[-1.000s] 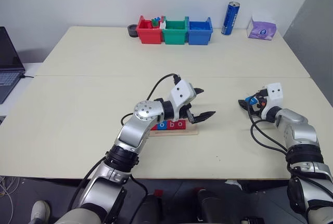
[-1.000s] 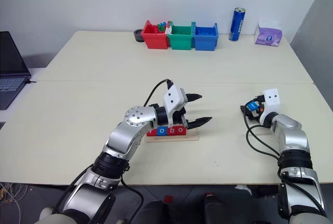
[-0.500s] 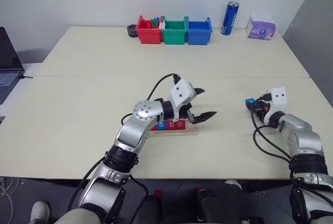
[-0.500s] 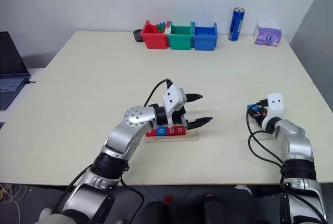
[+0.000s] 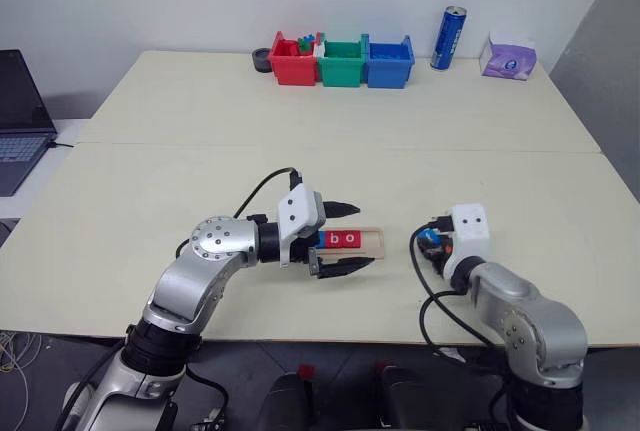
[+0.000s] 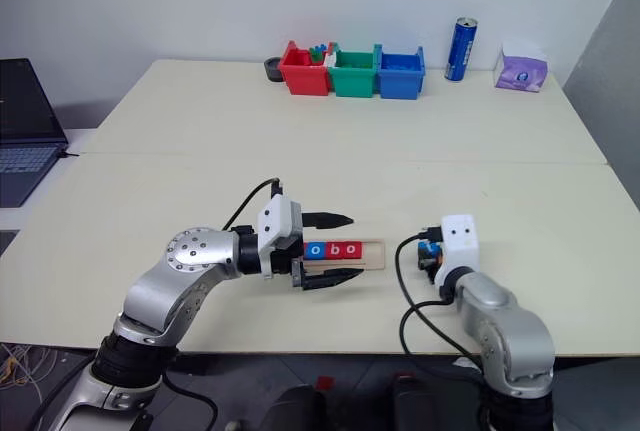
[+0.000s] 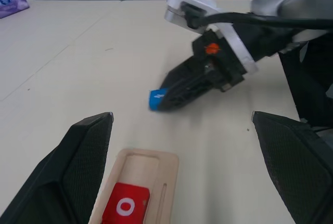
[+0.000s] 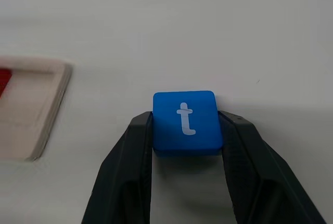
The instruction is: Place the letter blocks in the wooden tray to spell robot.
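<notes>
Clamping blue t block (image 8: pixel 184 121): right fingers (image 8: pixel 127 167) | left fingers (image 7: pixel 73 156) apart | head view: letter likely hidden

Far-edge items on the cream table (image 5: pixel 200 131)

Landmark: green bin (image 5: pixel 341 62), with the red bin (image 5: pixel 295 61) touching its left side and the blue bin (image 5: pixel 389 62) touching its right. A dark round object (image 5: pixel 262 59) sits just left of the red bin. Blue can (image 5: pixel 446 37) upright, right of the blue bin; purple tissue pack (image 5: pixel 508 59) farther right. Laptop (image 5: pixel 20 121) well left, off the table's edge.
</notes>
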### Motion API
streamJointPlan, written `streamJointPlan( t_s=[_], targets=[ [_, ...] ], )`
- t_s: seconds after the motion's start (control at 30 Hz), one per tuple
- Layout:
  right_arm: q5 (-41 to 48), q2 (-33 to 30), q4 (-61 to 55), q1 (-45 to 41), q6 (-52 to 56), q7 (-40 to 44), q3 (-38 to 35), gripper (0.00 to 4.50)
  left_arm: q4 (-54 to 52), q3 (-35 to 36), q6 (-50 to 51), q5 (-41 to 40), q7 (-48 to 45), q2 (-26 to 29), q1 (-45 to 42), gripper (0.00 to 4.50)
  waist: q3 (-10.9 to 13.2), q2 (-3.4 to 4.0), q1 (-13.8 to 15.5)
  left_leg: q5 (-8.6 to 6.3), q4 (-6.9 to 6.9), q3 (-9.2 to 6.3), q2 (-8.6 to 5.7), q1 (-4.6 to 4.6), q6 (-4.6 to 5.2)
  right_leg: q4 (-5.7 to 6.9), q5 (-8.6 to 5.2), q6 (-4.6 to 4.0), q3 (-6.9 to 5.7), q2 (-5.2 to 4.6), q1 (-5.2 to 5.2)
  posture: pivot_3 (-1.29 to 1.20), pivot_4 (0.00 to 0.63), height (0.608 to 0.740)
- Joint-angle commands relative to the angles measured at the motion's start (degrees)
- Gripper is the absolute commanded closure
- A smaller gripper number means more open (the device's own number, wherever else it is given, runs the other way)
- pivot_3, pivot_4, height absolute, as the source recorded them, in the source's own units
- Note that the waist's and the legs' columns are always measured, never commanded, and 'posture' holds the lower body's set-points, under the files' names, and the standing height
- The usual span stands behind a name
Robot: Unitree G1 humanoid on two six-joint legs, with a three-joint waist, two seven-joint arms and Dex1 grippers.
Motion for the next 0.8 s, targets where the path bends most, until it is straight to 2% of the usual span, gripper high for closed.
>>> streamJointPlan(
  t_s=[0.03,0.33,0.5,0.57,0.67,0.8],
  targets=[
    [-0.9,0.9,-4.2,0.8,3.7,-1.8,1.2,3.05,-2.5,0.5,0.0,-0.9,0.7,-0.3,-0.4,0.0,0.0,0.0,-0.1,0.0,0.0,0.0,0.0,0.0,0.0,0.0,0.0,0.01,-0.01,0.0,0.0,0.0,0.15,0.74],
    [2.0,-1.2,-7.0,-3.9,5.0,3.3,-0.3,0.04,-0.9,0.3,-0.2,-0.4,1.7,-1.3,-1.2,0.0,0.0,0.0,-0.3,-0.01,-0.03,-0.03,-0.01,0.01,0.01,0.01,-0.03,0.03,-0.06,0.27,-0.03,0.0,0.15,0.74],
    [3.2,-6.9,-2.3,-13.0,-3.2,8.9,-5.1,0.04,-0.9,0.4,-0.3,-0.5,1.8,-1.5,-1.1,0.0,0.0,-0.01,-0.4,-0.01,-0.03,-0.02,-0.02,0.01,0.01,0.02,-0.02,0.01,-0.04,0.31,-0.07,0.0,0.15,0.74],
    [4.9,-15.1,4.9,-14.3,-14.8,20.9,-4.4,0.04,-0.6,0.7,-0.5,-0.7,1.5,-1.3,-1.2,0.0,0.0,-0.01,-0.4,-0.01,-0.03,0.01,-0.01,0.0,0.01,-0.01,-0.02,0.01,-0.05,0.32,-0.07,0.0,0.15,0.74],
    [11.1,-23.6,14.2,-11.9,-27.8,41.0,-4.5,0.04,0.2,0.7,-1.0,-0.9,0.8,-1.4,-1.5,0.0,0.0,-0.06,-0.2,-0.02,-0.04,0.11,-0.04,-0.03,0.04,-0.14,-0.01,-0.01,-0.15,0.31,0.01,0.0,0.15,0.74],
    [7.5,-31.6,29.0,-8.7,-48.0,57.0,-0.5,0.04,1.5,0.6,-1.4,-1.1,0.2,-1.8,-2.0,0.0,0.1,-0.11,-0.2,-0.07,-0.07,0.14,-0.02,-0.06,0.11,-0.13,-0.02,-0.05,-0.16,0.32,0.0,0.0,0.15,0.74]
  ],
)
